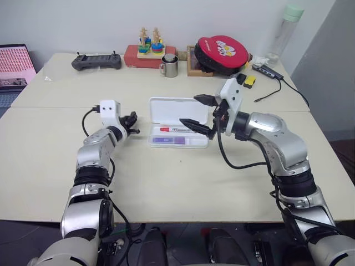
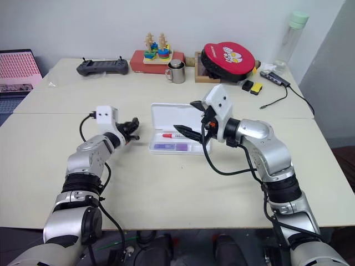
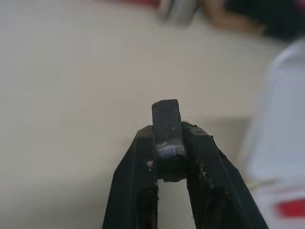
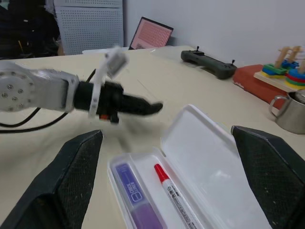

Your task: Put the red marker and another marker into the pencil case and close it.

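Markers (image 1: pixel 178 134) lie lengthwise in the open pencil case (image 1: pixel 177 123); left fingers (image 3: pixel 167 157) pinch a black block (image 3: pixel 167 129), right fingers (image 4: pixel 267 171) spread wide.

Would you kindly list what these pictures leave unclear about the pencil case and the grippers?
- Pencil case: near end cut off by the right wrist view's edge.
- Red marker: far end hidden behind the right gripper in the head views.
- Left gripper: shut on a small black block, too blurred to identify.
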Robot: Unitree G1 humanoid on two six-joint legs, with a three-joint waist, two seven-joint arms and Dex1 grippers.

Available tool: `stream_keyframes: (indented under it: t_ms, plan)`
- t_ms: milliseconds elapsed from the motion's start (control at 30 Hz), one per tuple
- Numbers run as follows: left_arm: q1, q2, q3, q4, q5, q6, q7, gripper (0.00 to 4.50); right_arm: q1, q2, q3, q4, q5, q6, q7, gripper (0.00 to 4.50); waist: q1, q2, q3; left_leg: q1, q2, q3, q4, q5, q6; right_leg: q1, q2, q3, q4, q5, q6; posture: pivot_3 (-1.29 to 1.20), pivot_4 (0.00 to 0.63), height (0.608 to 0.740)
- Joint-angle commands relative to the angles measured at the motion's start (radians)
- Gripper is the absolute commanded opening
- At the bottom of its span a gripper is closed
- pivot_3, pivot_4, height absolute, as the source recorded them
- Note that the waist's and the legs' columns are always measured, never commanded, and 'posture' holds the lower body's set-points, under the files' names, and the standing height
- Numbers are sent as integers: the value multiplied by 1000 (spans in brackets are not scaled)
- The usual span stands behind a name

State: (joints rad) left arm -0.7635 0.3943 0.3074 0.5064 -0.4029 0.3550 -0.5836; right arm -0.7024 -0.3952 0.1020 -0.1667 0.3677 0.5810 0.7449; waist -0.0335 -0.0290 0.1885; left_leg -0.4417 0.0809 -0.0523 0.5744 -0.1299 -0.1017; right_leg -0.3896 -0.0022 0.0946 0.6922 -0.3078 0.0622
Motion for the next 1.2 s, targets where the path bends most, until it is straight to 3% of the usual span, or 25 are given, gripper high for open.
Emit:
stream_keyframes:
  t_ms: [33,167,233,333,600,933,967,1000,1033,1200]
  plan:
    - [-28,18,-49,-242,-129,28,-217,465,18,-36,-64,-72,46,5,19,4500,2,0,0,0,0,0,0,0,0,0,0,0,-1,0,0,0,150,740]
    - [1,38,-235,-364,-107,54,-411,465,61,-87,-105,-118,63,27,14,4500,2,1,-1,-1,-1,1,-1,-1,-1,3,-2,0,-8,0,0,0,150,740]
    - [16,63,-395,-357,12,-19,-519,465,112,-132,-117,-160,68,50,20,4500,2,1,-1,-1,-1,1,-1,-1,-1,4,-2,0,-10,0,0,0,150,740]
    - [10,87,-516,-283,128,-127,-593,465,159,-172,-102,-204,60,76,14,4500,1,1,-1,-1,-1,1,-1,-1,0,3,-1,0,-11,0,0,0,150,740]
    - [-148,-10,-595,122,280,-353,-609,465,236,-147,-91,-318,56,141,-95,4500,-18,2,0,-2,-1,1,0,-1,0,2,0,2,-10,-1,7,0,150,740]
    - [-208,-68,-593,320,371,-493,-622,465,285,-140,-103,-371,57,167,-162,4500,-13,2,0,-7,-1,0,0,-1,0,-1,0,1,-11,1,2,0,150,740]
    - [-213,-69,-590,335,380,-502,-616,812,285,-140,-104,-367,54,165,-167,4500,-13,2,0,-7,-1,0,0,-1,0,-1,0,1,-11,1,2,0,150,740]
    - [-216,-71,-586,345,385,-508,-613,812,285,-140,-104,-366,53,164,-171,4500,-13,2,0,-7,-1,0,1,-1,0,-1,0,0,-11,1,2,0,150,740]
    - [-217,-72,-582,350,385,-511,-617,1168,285,-142,-103,-366,54,163,-171,4500,-13,2,0,-7,-1,0,1,-1,0,-1,0,1,-11,1,2,0,150,740]
    - [-219,-76,-571,363,387,-523,-635,2093,276,-145,-101,-357,58,159,-169,4500,-14,2,0,-7,-1,-1,1,-1,0,-1,0,0,-11,1,2,0,150,740]
